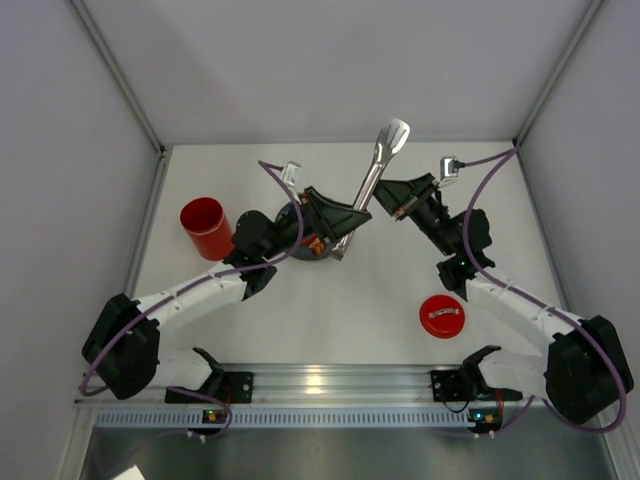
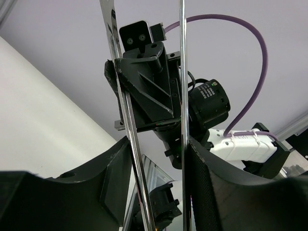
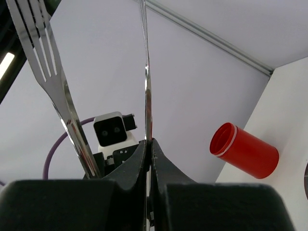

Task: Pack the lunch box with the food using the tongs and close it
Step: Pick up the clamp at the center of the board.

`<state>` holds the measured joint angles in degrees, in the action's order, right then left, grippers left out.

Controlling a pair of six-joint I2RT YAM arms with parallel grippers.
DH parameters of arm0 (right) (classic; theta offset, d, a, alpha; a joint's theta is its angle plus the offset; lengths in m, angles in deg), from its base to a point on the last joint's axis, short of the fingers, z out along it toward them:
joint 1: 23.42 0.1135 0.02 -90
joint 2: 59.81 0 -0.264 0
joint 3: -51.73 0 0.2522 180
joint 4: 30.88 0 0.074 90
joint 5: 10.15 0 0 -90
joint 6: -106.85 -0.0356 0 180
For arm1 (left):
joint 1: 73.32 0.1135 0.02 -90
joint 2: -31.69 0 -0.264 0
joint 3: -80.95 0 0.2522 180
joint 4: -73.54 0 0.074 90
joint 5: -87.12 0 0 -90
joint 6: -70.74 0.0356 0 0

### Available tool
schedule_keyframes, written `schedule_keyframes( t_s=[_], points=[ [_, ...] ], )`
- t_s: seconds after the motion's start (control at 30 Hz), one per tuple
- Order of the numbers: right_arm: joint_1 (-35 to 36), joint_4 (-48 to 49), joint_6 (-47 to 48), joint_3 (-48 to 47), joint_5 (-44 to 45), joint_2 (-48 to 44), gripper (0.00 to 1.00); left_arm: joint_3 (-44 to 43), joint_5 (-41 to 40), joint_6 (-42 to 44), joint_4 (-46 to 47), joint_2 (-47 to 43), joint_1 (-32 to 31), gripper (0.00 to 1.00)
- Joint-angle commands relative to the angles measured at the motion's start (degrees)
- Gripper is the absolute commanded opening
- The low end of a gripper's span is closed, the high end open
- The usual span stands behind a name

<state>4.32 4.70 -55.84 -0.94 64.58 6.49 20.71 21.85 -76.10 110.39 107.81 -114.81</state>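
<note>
The silver tongs (image 1: pixel 381 160) slant up from the plate (image 1: pixel 322 257) toward the back wall. My left gripper (image 1: pixel 345 222) grips them low down. In the left wrist view both thin arms of the tongs (image 2: pixel 184 72) run between the left gripper (image 2: pixel 156 161), each arm against one pad. My right gripper (image 1: pixel 386 196) holds them higher up, and the right wrist view shows that gripper (image 3: pixel 148 144) shut on one arm while the forked arm (image 3: pixel 57 82) stands free. Orange food (image 1: pixel 314 243) peeks out under the left gripper. The red lunch box (image 1: pixel 205 228) (image 3: pixel 244 149) stands open to the left.
The flat red lid (image 1: pixel 441 316) lies on the table in front of the right arm. White walls close the table at the back and both sides. Purple cables (image 1: pixel 482 185) loop above both wrists.
</note>
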Motion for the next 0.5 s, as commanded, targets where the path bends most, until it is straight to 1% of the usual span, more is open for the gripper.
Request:
schedule_keyframes(
  t_s=[0.0,0.07,0.1,0.13,0.17,0.2,0.23,0.3,0.33,0.47],
  points=[
    [1.0,9.4,-1.1,1.3,1.2,1.2,0.00,-0.8,0.3,0.2,4.5,-2.8,-0.2,0.51],
    [1.0,9.2,-0.9,1.3,1.0,1.1,0.01,-1.1,0.5,0.2,4.3,-2.9,-0.2,0.50],
    [1.0,8.5,-0.4,1.4,1.0,0.8,0.05,-1.1,0.4,0.4,4.1,-3.1,-0.2,0.49],
    [0.9,8.2,-0.4,1.5,1.2,0.6,0.19,-1.2,0.4,0.8,3.9,-3.3,-0.2,0.49],
    [1.0,8.1,-0.2,1.6,1.6,-0.2,0.25,-1.2,0.1,1.2,2.9,-3.4,-0.2,0.49],
    [1.0,7.9,0.3,2.1,1.9,-0.8,0.37,-1.3,0.0,1.7,2.6,-3.9,-0.2,0.48],
    [1.0,6.8,0.5,2.2,2.7,-1.4,0.43,-1.4,-0.2,2.0,2.2,-4.1,-0.2,0.48],
    [1.0,4.9,1.9,2.3,3.4,-3.5,0.51,-1.7,-0.6,2.6,0.9,-4.7,-0.2,0.47],
    [1.0,2.7,2.5,2.2,4.4,-5.2,0.53,-1.8,-0.8,2.8,0.5,-4.8,-0.2,0.47],
    [1.0,-1.5,4.7,2.4,6.4,-8.8,0.59,-2.0,-1.4,3.4,-1.6,-5.6,-0.2,0.48]
  ],
)
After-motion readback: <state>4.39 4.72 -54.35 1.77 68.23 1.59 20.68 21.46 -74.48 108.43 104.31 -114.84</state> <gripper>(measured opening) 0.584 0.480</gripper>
